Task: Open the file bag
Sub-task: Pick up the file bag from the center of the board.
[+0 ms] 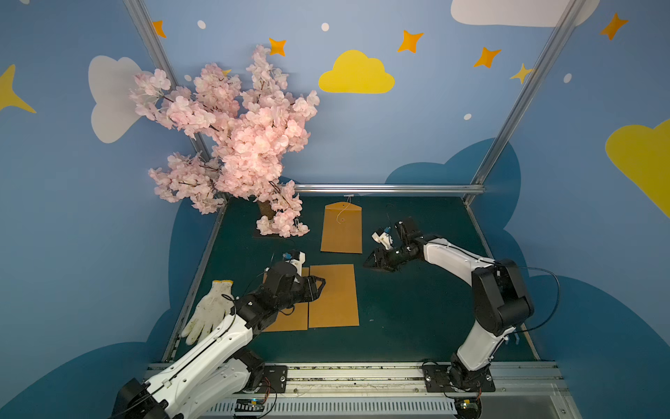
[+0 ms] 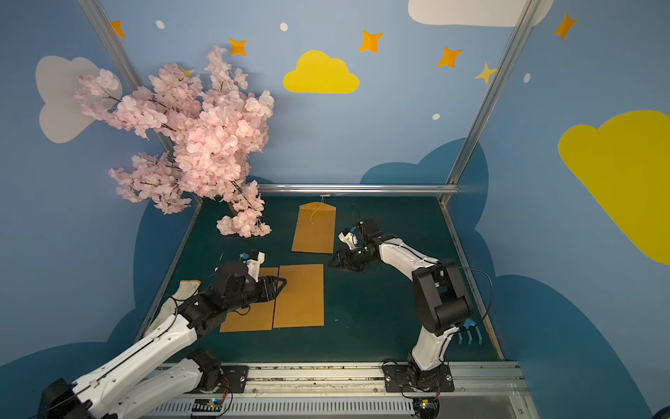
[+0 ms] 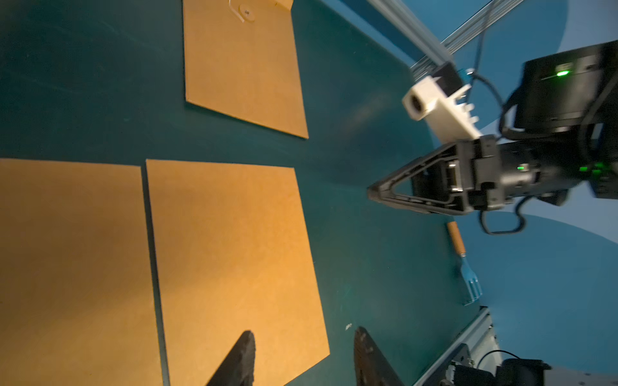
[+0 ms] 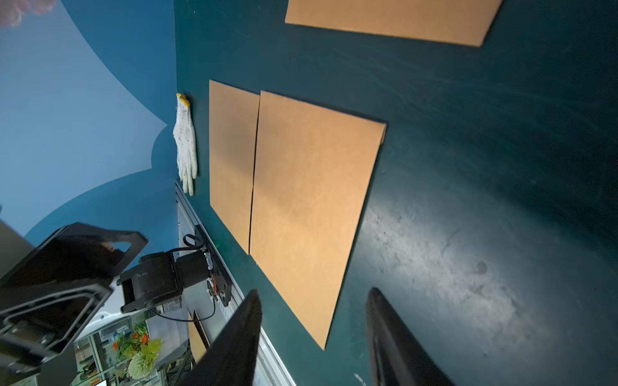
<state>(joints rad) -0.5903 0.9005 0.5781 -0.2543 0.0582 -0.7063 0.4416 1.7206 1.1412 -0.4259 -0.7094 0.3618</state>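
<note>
With fingers (image 4: pixel 234 344) apart and empty on left gripper (image 3: pixel 304 331) and right gripper (image 4: pixel 314 290), reach past two plain kraft bags (image 1: pixel 333 295) to string-clasp file bag (image 1: pixel 342 234) near back rail (image 1: pixel 388 188); pinch string (image 1: pixel 341 214), unwind gently.

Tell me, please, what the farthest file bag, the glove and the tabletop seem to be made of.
The farthest file bag looks like matte brown kraft paper or thin card: flat, crisp-edged, no shine. The glove seems to be knitted white cotton with a yellow cuff; its limp, speckled look suggests fabric. The tabletop looks like a dull dark green mat, scuffed pale in patches.
</note>
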